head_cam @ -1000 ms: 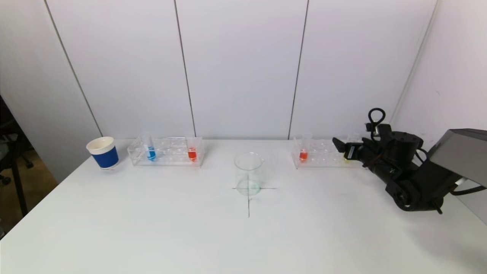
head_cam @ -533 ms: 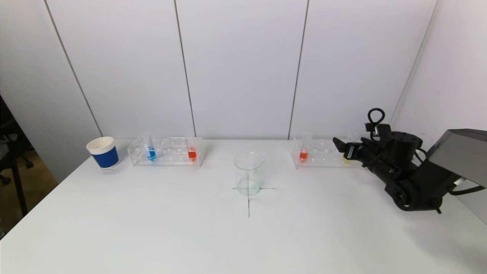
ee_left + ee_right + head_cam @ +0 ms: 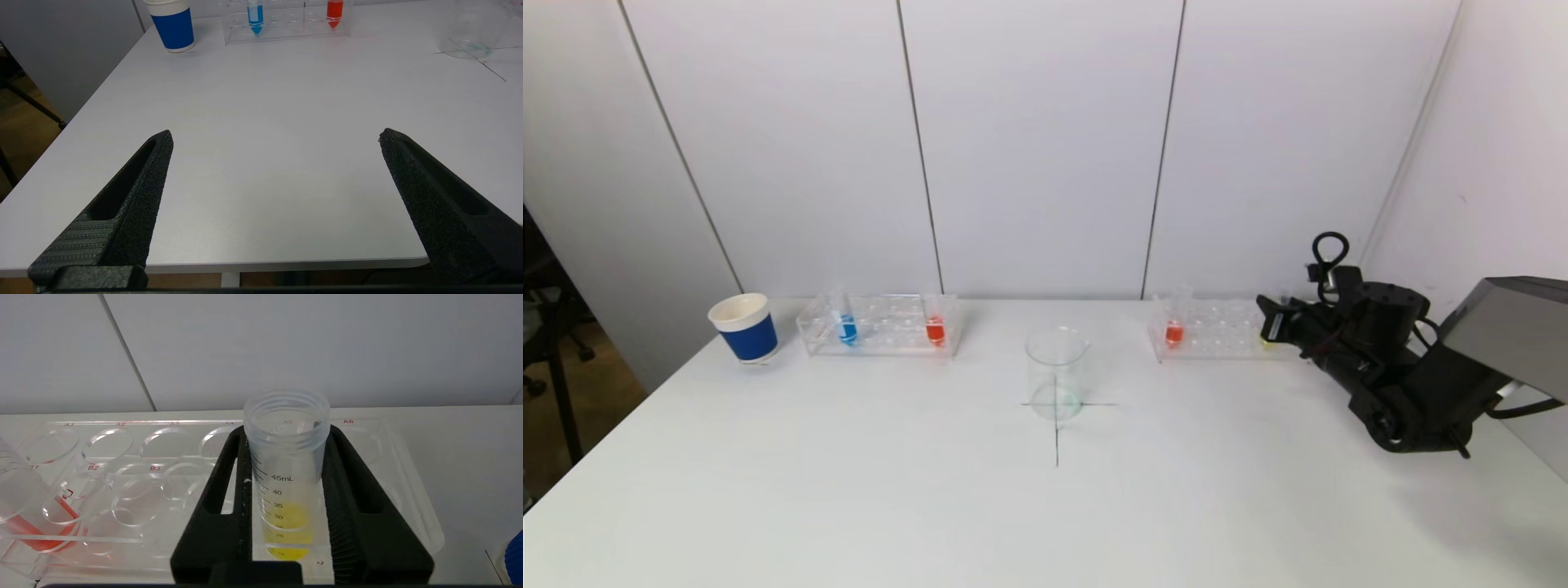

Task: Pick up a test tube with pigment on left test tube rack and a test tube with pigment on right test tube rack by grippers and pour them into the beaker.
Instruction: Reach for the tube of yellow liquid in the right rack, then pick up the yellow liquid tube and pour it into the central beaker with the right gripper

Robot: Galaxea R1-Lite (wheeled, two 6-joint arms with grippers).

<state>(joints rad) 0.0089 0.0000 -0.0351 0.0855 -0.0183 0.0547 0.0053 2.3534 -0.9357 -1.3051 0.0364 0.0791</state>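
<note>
From the head view, the right gripper [image 3: 1267, 325] sits at the right end of the right test tube rack [image 3: 1217, 331], at the back right of the table [image 3: 931, 490]. A red tube [image 3: 1174, 328] stands at that rack's left end. The beaker [image 3: 1057, 372] waits in the middle, on a drawn cross, well apart from both racks. The left test tube rack [image 3: 880, 325] carries a blue tube [image 3: 846, 323] and another red tube [image 3: 935, 325], with a blue paper cup [image 3: 743, 327] just beside its left end. The left arm does not show here.

In the left wrist view, the left gripper [image 3: 276, 136] hangs parked over the near table edge, fingers spread wide with nothing between them, far from its rack.

The right wrist view tells the most. The black fingers [image 3: 222, 490] are drawn in against both sides of the yellow tube [image 3: 287, 473], which stands upright in its rack hole; the grip is taken on the graduated wall, below the threaded mouth and above most of the yellow pigment.

By my judgement the tube is light, stiff clear plastic, smooth and a little slippery (the textured pads should help). It has no cap, so it must stay upright until it is over the beaker. Holding it on the upper wall looks sensible: the tube can lift straight out of the hole without scraping the rack, and the liquid sits low, which should steady it.
</note>
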